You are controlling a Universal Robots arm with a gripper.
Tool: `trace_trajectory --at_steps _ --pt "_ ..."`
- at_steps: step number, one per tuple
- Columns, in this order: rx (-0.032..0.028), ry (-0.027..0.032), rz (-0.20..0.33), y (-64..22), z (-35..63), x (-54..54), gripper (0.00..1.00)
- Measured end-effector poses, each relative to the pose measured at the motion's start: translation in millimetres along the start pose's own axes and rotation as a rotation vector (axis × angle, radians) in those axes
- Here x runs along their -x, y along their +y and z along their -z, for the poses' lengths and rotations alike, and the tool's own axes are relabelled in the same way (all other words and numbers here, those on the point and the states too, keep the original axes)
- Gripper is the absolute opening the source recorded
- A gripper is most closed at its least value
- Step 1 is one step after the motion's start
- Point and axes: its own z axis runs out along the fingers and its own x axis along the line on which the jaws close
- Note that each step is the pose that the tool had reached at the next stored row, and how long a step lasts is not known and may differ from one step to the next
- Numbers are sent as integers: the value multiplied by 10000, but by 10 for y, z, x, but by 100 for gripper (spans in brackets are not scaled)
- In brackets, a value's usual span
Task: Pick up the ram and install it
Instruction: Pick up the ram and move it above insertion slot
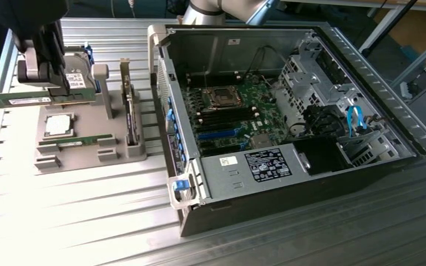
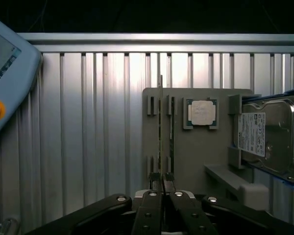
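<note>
The ram (image 1: 17, 101) is a long green stick, lifted above the grey holder tray (image 1: 87, 152) at the exterior view's left. My gripper (image 1: 39, 88) is shut on it, gripping near one end. In the wrist view the ram (image 2: 160, 122) shows edge-on, running straight out from my gripper (image 2: 161, 180) above the tray (image 2: 196, 161). A second green stick (image 1: 76, 141) lies in the tray's slots. The open computer case (image 1: 287, 100) stands to the exterior view's right, and its motherboard (image 1: 221, 111) shows long memory slots (image 1: 214, 119).
On the tray are a square silver processor (image 1: 57, 124), an upright dark card (image 1: 129, 105) and a hard drive (image 2: 269, 137). A teach pendant (image 2: 5, 73) with a red button lies on the ribbed metal table (image 1: 72, 221). The case wall (image 1: 170, 100) stands between tray and motherboard.
</note>
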Motion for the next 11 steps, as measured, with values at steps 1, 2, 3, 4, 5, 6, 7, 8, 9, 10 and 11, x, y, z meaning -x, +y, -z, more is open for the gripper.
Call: trace_trajectory --at_steps 1,2,3,4,5,6,7,8,9,10,11 --pt "0 1 0 1 22 0 12" --pt "0 1 0 2 39 1 12" --pt "0 1 0 2 55 1 12" --pt "0 0 0 3 73 2 12" --pt "-1 1 0 4 91 2 12" --pt "-1 0 0 5 108 2 12" --pt "0 1 0 5 124 3 12" --pt "0 1 0 6 138 3 12" --pt "0 1 0 7 153 4 12" --pt "1 2 0 7 167 4 12" --pt "0 1 0 8 179 4 12"
